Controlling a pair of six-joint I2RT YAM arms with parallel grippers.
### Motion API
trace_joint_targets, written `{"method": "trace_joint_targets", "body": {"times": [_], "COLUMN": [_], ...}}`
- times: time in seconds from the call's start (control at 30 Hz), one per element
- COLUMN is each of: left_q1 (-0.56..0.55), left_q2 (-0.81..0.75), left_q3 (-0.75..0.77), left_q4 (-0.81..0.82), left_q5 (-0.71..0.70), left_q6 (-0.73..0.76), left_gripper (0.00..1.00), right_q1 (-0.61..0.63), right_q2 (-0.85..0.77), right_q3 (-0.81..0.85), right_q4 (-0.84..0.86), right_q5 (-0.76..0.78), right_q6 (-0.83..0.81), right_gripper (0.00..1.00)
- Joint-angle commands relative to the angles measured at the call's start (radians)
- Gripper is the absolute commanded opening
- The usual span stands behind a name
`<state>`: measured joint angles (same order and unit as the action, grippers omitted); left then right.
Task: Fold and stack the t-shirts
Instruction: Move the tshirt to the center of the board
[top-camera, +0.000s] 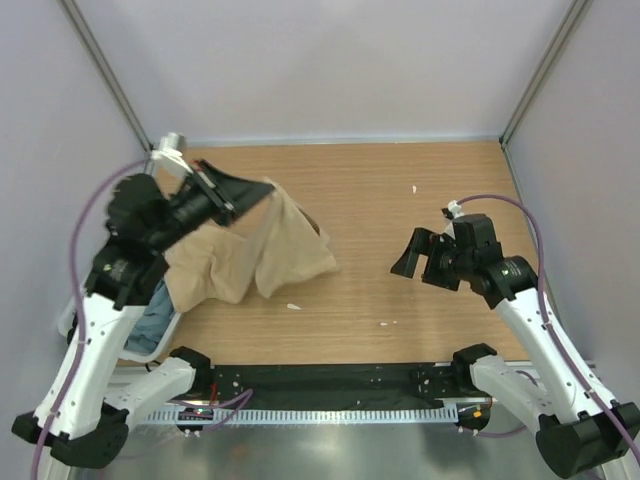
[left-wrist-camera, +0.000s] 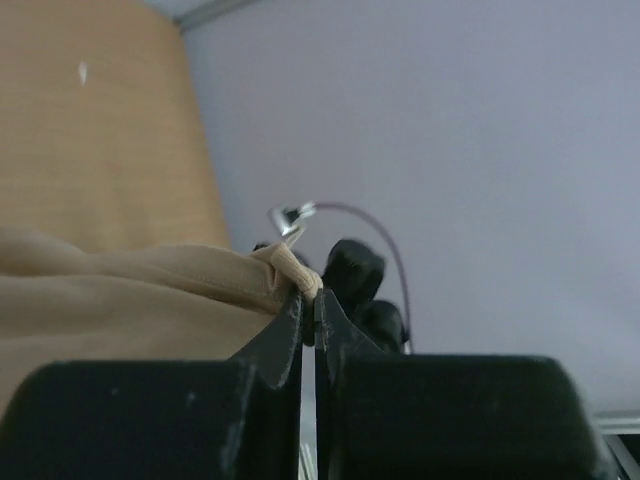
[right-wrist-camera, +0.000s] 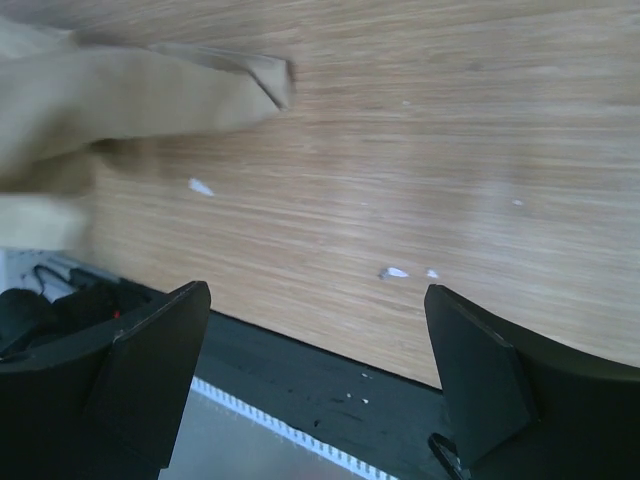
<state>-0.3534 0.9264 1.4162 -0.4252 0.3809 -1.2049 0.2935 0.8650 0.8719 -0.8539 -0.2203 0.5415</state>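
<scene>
Tan-beige t-shirt (top-camera: 250, 255): one item, bunched at the table's left side. Its upper part is lifted and its lower folds lie crumpled on the wood.

Left gripper (left-wrist-camera: 308, 300): jaws closed on a small ridge of the tan cloth, pinched at the very fingertips.

Right gripper (right-wrist-camera: 315, 335): jaws wide apart with nothing between them. It hangs over bare wood, well apart from the shirt.

Grey-blue t-shirt (top-camera: 155, 322): one item in a white tub at the table's left edge, partly hidden beneath the left arm.

Hazards, as judged:
- The pinch is shallow, so the fold may slip free under the weight of the hanging cloth.
- With a single hold the shirt stays bunched, so any fold made now would likely come out crooked.
- The grey-blue shirt sits close to the left arm and could be dragged out of its tub.

Table (top-camera: 420, 190): wood-grain top with a few white specks (top-camera: 293, 306) scattered on it and a black strip along the near edge.

Room: plain pale lilac walls with metal posts at the corners.
</scene>
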Motion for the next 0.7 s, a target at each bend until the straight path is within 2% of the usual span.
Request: {"method": "trace_joint_targets", "body": {"times": [0.0,0.07,0.17,0.23,0.37,0.43,0.57,0.67], "left_q1": [-0.177,-0.214,-0.225,-0.226,-0.226,-0.226,-0.226,-0.226], "left_q2": [-0.061,-0.107,-0.153,-0.165,-0.182,-0.189,-0.204,-0.213], "left_q3": [-0.158,-0.212,-0.226,-0.205,-0.117,-0.105,-0.095,-0.082], "left_q4": [0.003,-0.041,-0.07,-0.121,-0.23,-0.256,-0.251,-0.228], "left_q5": [-0.036,-0.073,-0.057,-0.062,-0.082,-0.076,-0.043,-0.036], "left_q6": [-0.018,-0.018,-0.025,-0.007,0.031,0.041,0.048,0.057], "left_gripper": [0.0,0.0,0.0,0.0,0.0,0.0,0.0,0.0], "right_q1": [0.024,0.058,0.189,0.312,0.458,0.559,0.633,0.694], "right_q2": [-0.017,-0.014,0.034,0.13,0.287,0.322,0.443,0.524], "right_q3": [-0.013,-0.06,-0.117,-0.114,-0.034,-0.002,0.073,0.168], "right_q4": [0.157,0.319,0.563,0.697,0.775,0.84,0.946,1.009], "right_q5": [-0.218,-0.289,-0.278,-0.261,-0.257,-0.19,-0.126,-0.052], "right_q6": [-0.008,0.005,0.018,-0.006,-0.086,-0.116,-0.118,-0.141], "right_gripper": [0.95,0.96,1.0,1.0,1.0,1.0,1.0,0.95]}}
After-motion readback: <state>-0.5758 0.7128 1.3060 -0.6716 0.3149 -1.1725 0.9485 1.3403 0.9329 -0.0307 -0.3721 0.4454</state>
